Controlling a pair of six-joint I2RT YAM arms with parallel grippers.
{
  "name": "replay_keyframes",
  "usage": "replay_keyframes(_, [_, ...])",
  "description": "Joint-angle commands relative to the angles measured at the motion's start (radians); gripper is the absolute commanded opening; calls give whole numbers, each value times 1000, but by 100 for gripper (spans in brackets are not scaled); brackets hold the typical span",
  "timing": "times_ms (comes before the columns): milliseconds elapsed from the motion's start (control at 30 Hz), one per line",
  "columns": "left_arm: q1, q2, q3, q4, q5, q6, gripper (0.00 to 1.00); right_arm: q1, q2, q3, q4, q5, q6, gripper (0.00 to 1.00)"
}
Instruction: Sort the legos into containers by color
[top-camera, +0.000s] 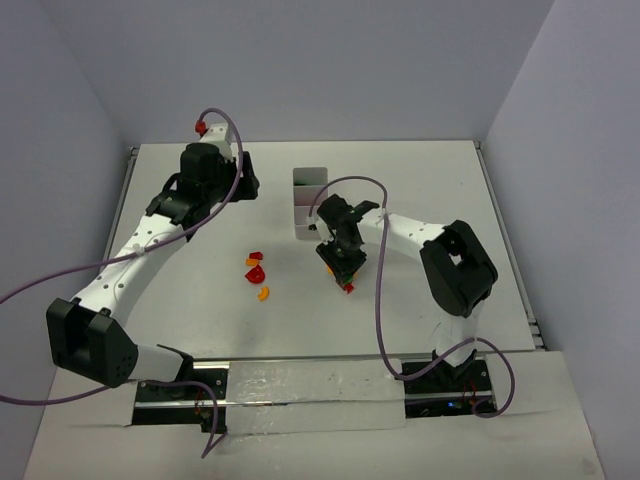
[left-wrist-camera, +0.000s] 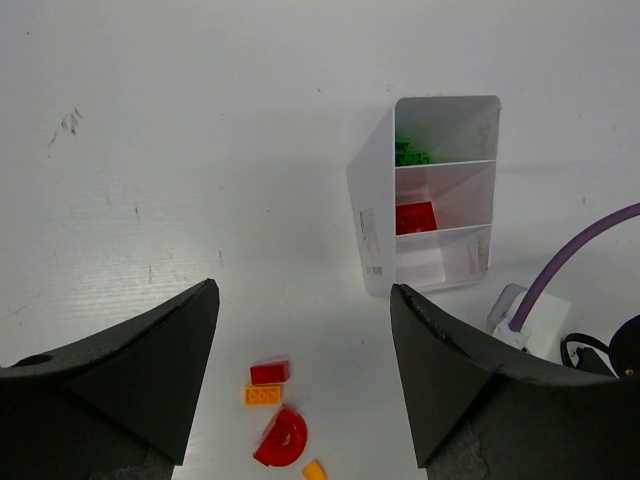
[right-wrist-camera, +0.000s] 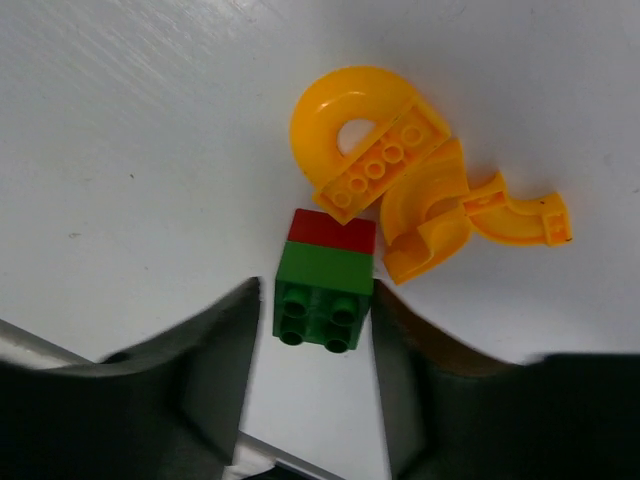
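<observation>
My right gripper is low over the table, its jaws closely flanking a green studded brick. The right finger touches the brick and a thin gap shows at the left finger. A red brick sits against the green one's far side. Several orange curved pieces lie just beyond. My left gripper hangs open and empty above the table. The white three-compartment tray holds green pieces in its far cell and a red piece in its middle cell.
Loose pieces lie left of the right gripper: a red brick, an orange plate, a red curved piece and an orange bit. The tray stands just behind the right gripper. A purple cable runs close by.
</observation>
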Motion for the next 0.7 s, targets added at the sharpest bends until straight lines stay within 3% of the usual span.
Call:
replay_keyframes(0, [7,-16,-6,37,8,16,78,5,-12,38,19,22,2,35])
replay_keyframes(100, [14,-23,-20,41,28,35,75,6,-67,39,20,5,-8,13])
replay_keyframes(200, [26,-31,-25,19,116,112,70,5,-168,48,30,-39,-26,1])
replay_keyframes(267, [43,-49,-33,-5,261,181,68,1,-218,83,32,-83,-40,0])
replay_keyframes(367, [108,-74,-74,-20,682,266,78,-22,-276,130,43,-217,-56,0])
replay_keyframes(467, [129,-76,-105,-25,961,289,81,-36,-325,149,81,-363,-70,0])
replay_keyframes(500, [128,-82,-113,-23,981,295,82,-36,-335,153,83,-402,-72,0])
replay_keyframes(567, [127,-105,-155,10,1152,310,91,-38,-348,172,97,-494,-80,0])
replay_keyframes(667, [127,-116,-177,24,1262,346,92,-38,-355,187,118,-604,-70,0])
